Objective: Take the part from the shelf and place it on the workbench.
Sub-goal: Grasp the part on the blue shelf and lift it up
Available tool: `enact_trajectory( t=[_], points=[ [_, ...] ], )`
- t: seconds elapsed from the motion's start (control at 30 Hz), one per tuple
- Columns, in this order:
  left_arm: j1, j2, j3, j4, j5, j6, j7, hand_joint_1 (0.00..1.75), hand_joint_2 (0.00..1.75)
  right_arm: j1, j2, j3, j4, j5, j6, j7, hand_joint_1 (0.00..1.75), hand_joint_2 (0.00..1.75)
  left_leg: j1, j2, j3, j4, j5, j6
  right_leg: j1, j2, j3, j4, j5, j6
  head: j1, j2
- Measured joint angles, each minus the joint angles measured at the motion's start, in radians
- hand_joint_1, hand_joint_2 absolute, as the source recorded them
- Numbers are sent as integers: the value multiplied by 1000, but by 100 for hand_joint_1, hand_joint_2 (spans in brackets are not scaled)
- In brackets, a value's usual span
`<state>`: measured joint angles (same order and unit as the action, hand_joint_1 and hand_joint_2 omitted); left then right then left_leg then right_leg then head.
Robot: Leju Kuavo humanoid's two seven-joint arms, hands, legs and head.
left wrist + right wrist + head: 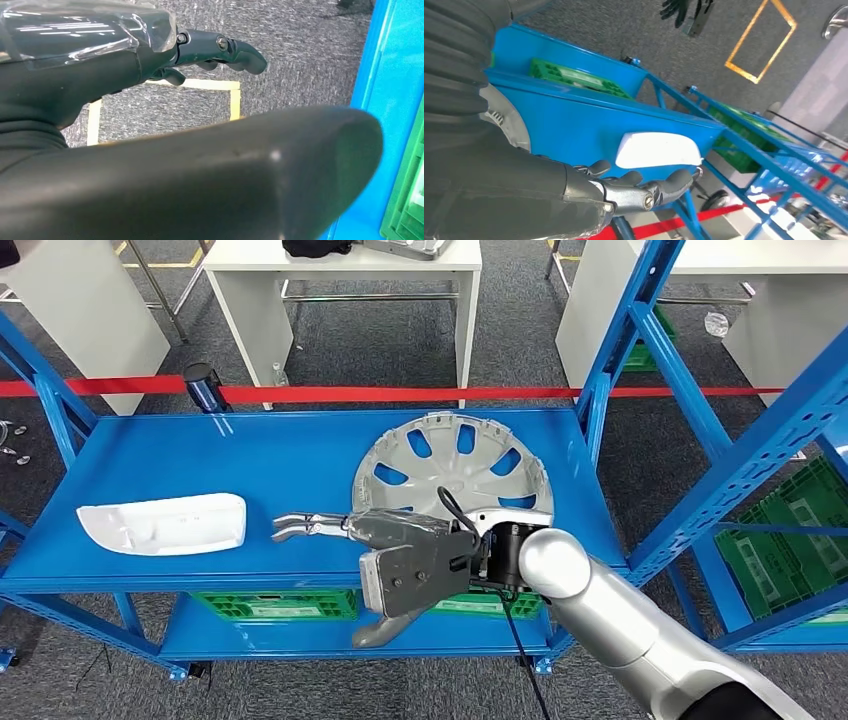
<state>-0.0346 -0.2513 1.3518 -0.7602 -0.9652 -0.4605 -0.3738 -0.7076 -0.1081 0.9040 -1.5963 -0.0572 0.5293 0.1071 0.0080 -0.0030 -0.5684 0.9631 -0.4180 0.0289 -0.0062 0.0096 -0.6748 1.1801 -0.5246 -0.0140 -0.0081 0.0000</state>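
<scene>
We see a blue shelf [300, 455] carrying a silver wheel cover [455, 465]; well left of the cover lies a white moulded part [165, 523].

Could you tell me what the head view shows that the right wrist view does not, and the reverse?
Head view alone: the whole silver wheel cover lying flat on the blue shelf, the white tables beyond the red tape, and the silver arm.

Right wrist view alone: a yellow taped rectangle on the carpet and a dark hand hanging over the floor.

Both: the right hand stretched out empty over the shelf toward the white part, green crates on the tier below, and the tape.
</scene>
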Motion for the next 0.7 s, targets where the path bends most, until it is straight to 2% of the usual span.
enact_trajectory(
  t=[0.03, 0.07, 0.1, 0.13, 0.17, 0.2, 0.23, 0.27, 0.33, 0.4, 0.43, 0.47, 0.53, 0.57, 0.6, 0.63, 0.7],
  points=[
    [0, 0, 0, 0, 0, 0, 1, 0, 0, -3, 1, 5, 10, 4, -2, 0, 0, 175, 0, -1, 0, 0, -1, 0, -1, 0, -36, 67, -21, 1, 0, 0],
    [0, -1, 0, 1, 0, 0, 2, 0, 0, -4, 2, 10, 20, 12, -4, 1, 0, 175, 0, -1, 0, 0, -2, 1, -3, 0, -62, 109, -30, 5, 0, 0],
    [1, -1, 1, 1, 0, -1, 3, 0, 0, -6, 3, 15, 29, 23, -8, 2, 0, 175, 0, -2, 1, 1, -3, 0, -4, -1, -70, 114, -23, 12, 0, 0],
    [1, -2, 1, 2, 1, -3, 4, 0, 0, -10, 5, 20, 39, 40, -13, 4, 0, 175, 0, -3, 2, 2, -6, -2, -6, -1, -56, 73, 0, 22, 0, 0],
    [1, -4, 2, 2, 1, -6, 7, 0, 0, -17, 8, 26, 51, 60, -20, 6, 0, 175, 0, -4, 2, 6, -9, -5, -8, -2, -24, 0, 32, 32, 0, 0],
    [0, -5, 2, 1, 2, -9, 10, 0, 0, -25, 11, 31, 66, 81, -30, 8, 0, 175, -1, -5, 2, 12, -14, -10, -9, -4, 11, -73, 61, 36, 0, 0],
    [0, -5, 2, 0, 3, -12, 14, 0, 0, -33, 16, 36, 84, 105, -41, 8, 0, 175, -3, -5, 0, 18, -20, -16, -10, -5, 39, -131, 83, 34, 0, 0],
    [0, -6, 3, -3, 6, -14, 18, 0, 0, -39, 20, 40, 104, 130, -53, 7, 0, 175, -5, -6, -1, 23, -24, -21, -9, -5, 55, -162, 94, 28, -1, 0],
    [0, -9, 4, -11, 13, -16, 28, 0, 0, -49, 27, 45, 146, 199, -86, 1, 0, 175, -5, -5, -2, 25, -29, -29, -5, -4, 59, -170, 96, 11, -1, 0],
    [0, -15, 5, -23, 21, -16, 38, 0, 0, -61, 32, 47, 188, 292, -123, -6, 0, 175, 0, -4, -10, 38, -39, -38, -8, -3, 62, -171, 96, 0, -2, 0],
    [0, -17, 5, -30, 23, -16, 41, 0, 0, -67, 35, 47, 208, 337, -137, -9, 0, 175, 2, -4, -23, 67, -55, -44, -11, -3, 64, -173, 96, -4, -3, 0],
    [0, -20, 6, -35, 24, -16, 43, 0, 0, -71, 38, 46, 228, 383, -145, -11, 0, 175, 3, -3, -49, 119, -81, -49, -13, -3, 65, -173, 96, -8, -4, 0],
    [0, -21, 6, -39, 25, -14, 45, 0, 0, -67, 41, 42, 264, 473, -149, -12, 0, 175, 5, -2, -120, 255, -136, -56, -12, -3, 66, -173, 94, -12, -6, 0],
    [0, -22, 6, -39, 24, -12, 45, 0, 0, -61, 42, 40, 281, 519, -149, -12, 0, 175, 6, -2, -150, 307, -149, -57, -11, -3, 67, -172, 93, -13, -6, 0],
    [1, -22, 5, -39, 24, -8, 44, 0, 0, -52, 42, 36, 295, 558, -145, -12, 0, 175, 6, -2, -163, 321, -142, -57, -10, -3, 67, -172, 93, -14, -6, 0],
    [1, -22, 4, -38, 24, -4, 43, 0, 0, -43, 43, 30, 309, 589, -139, -12, 0, 175, 5, -2, -156, 296, -117, -55, -10, -2, 69, -172, 92, -14, -6, 0],
    [0, -18, 0, -37, 24, 2, 39, 0, 0, -30, 45, 19, 332, 625, -119, -12, 0, 175, 4, -2, -94, 156, -45, -44, -8, 1, 72, -173, 91, -13, -5, 0]
  ],
)
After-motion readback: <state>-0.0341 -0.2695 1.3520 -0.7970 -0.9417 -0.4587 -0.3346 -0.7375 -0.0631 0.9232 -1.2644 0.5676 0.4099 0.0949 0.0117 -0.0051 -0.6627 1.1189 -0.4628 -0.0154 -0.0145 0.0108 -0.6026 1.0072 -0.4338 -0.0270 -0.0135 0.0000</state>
